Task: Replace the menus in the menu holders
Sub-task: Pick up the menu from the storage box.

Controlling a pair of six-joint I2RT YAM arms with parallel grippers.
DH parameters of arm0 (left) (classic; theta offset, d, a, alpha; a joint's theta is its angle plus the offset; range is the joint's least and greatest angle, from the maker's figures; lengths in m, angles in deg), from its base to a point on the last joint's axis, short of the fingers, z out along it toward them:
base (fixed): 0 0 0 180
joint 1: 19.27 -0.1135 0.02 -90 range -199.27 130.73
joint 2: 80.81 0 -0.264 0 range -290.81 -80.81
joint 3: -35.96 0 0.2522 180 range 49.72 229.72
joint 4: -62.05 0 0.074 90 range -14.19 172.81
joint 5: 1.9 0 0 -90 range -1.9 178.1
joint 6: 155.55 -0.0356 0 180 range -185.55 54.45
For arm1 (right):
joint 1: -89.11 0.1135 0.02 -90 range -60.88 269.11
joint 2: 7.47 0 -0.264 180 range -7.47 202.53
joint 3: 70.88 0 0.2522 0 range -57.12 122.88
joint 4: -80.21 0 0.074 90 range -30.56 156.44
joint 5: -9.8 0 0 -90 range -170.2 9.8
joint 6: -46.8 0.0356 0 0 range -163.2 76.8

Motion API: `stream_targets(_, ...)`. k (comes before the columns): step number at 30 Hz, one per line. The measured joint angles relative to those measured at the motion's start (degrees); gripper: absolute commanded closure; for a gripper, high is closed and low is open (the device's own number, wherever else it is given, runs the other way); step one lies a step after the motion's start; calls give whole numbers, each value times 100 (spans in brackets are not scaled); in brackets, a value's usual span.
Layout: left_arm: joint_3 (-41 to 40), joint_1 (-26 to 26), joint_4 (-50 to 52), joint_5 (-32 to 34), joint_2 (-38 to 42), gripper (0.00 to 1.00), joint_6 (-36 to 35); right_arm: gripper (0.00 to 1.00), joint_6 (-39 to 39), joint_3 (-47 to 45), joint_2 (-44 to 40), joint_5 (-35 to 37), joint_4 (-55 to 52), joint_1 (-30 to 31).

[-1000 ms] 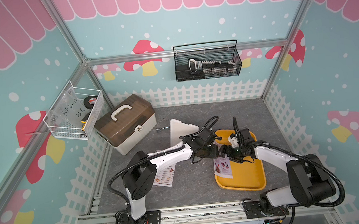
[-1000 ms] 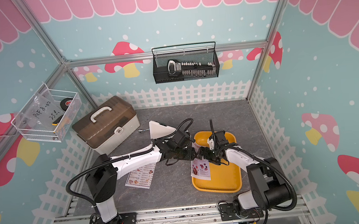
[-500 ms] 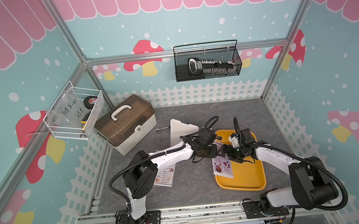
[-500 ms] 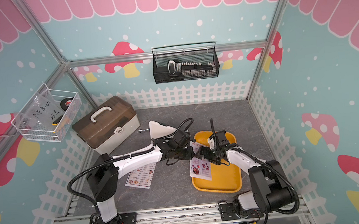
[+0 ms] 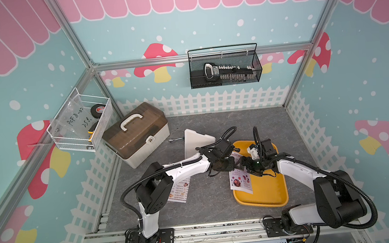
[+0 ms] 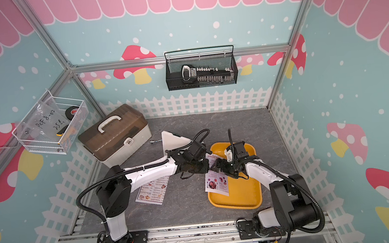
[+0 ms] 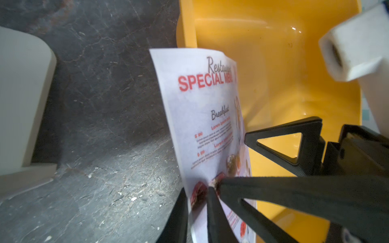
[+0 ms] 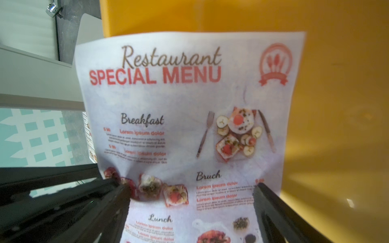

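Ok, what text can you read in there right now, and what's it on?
"Restaurant SPECIAL MENU": heading, special menu.
"Breakfast": same menu.
"Bruch": same menu.
"Lunch": same menu.
"Lorem ipsum dolor": same menu, item lines; prices blurred.
"PCF 8-02": handwritten, plastic bag; second line unclear.
The flat menu, the black basket's label: too small to read.

Special menu [image 5: 240,181] overhanging tray [image 5: 267,192] left rim; other menu [image 5: 180,191] left; holder [image 5: 196,140] behind.

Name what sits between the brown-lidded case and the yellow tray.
The white menu holder sits there, with the left arm stretched alongside it; both top views show this.
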Motion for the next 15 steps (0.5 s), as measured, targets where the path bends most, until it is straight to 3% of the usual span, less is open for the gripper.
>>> stream_targets(8, 0, -20, -4, -2, 2, 97, 28, 5, -2, 0, 0, -2, 15, 0)
stream_targets(15, 2, -48, 2, -109, 66, 98, 17, 2, -186, 208, -101, 50, -295, -50)
